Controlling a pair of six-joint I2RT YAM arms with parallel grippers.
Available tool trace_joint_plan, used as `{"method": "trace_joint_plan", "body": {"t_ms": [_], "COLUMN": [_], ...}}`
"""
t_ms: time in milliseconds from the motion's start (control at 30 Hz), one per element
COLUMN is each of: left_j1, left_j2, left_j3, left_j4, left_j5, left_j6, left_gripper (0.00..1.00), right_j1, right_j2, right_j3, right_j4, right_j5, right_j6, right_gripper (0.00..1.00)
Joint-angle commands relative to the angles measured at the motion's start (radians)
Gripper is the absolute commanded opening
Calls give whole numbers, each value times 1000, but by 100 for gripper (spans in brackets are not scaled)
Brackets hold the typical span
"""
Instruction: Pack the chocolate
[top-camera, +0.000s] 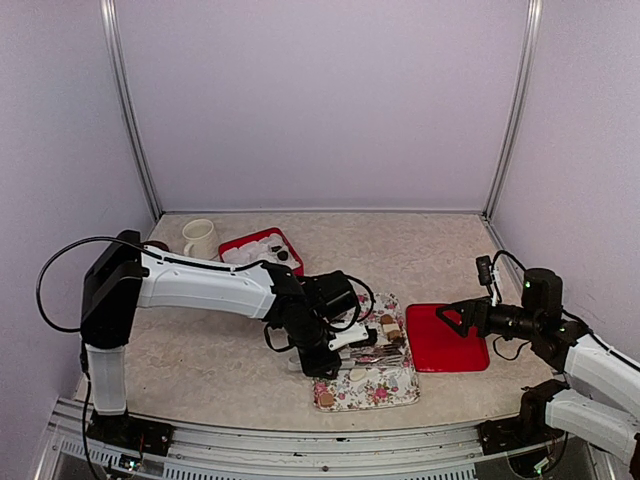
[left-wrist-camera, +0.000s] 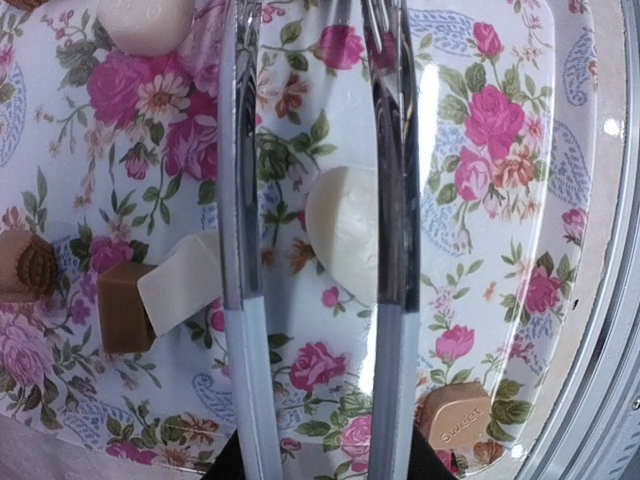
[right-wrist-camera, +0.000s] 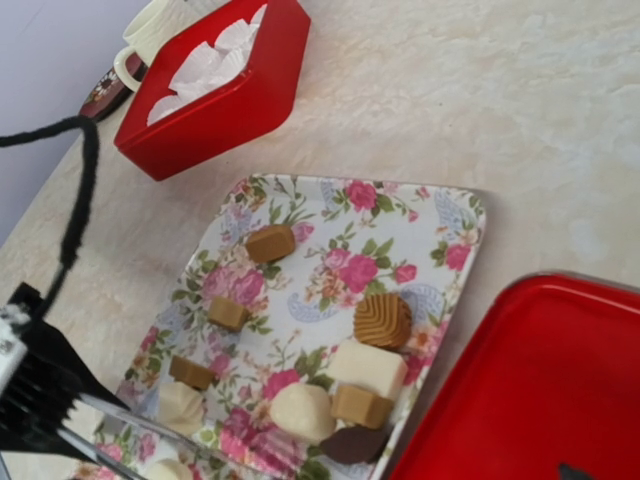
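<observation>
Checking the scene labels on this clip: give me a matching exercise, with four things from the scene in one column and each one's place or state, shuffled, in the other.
Things:
1. mug
2. red box
3. floral tray
4. flat red lid

Places or states:
a. lies right of the floral tray
b. carries loose chocolates
c. cream, left of the red box
d. lined with white crinkled paper

Pairs: 1-c, 2-d, 3-b, 4-a.
</observation>
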Motion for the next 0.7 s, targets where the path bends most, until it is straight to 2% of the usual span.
{"method": "trace_joint_plan", "body": {"t_ms": [0, 133, 233, 467, 667], "left_j1": [14, 44, 106, 302, 482], "left_j2": [-102, -182, -255, -420, -463], "left_j3": [-51, -113, -173, -269, -283], "left_j4": [57, 70, 92, 144, 175], "left_j5": [23, 47, 74, 143, 244], "left_j6": [-10, -22, -39, -63, -130], "left_gripper": [24, 23, 23, 24, 24], "right_j1": [-17, -18, -18, -17, -18], "right_j2": [-2, -5, -3, 20, 40], "right_j3": [19, 22, 24, 32, 30], "right_j4": [24, 22, 23, 33, 57], "right_j5": [-5, -6, -6, -8, -12], "right_j6": [-7, -5, -3, -6, -2], "right_gripper": [100, 100, 100, 100, 100]}}
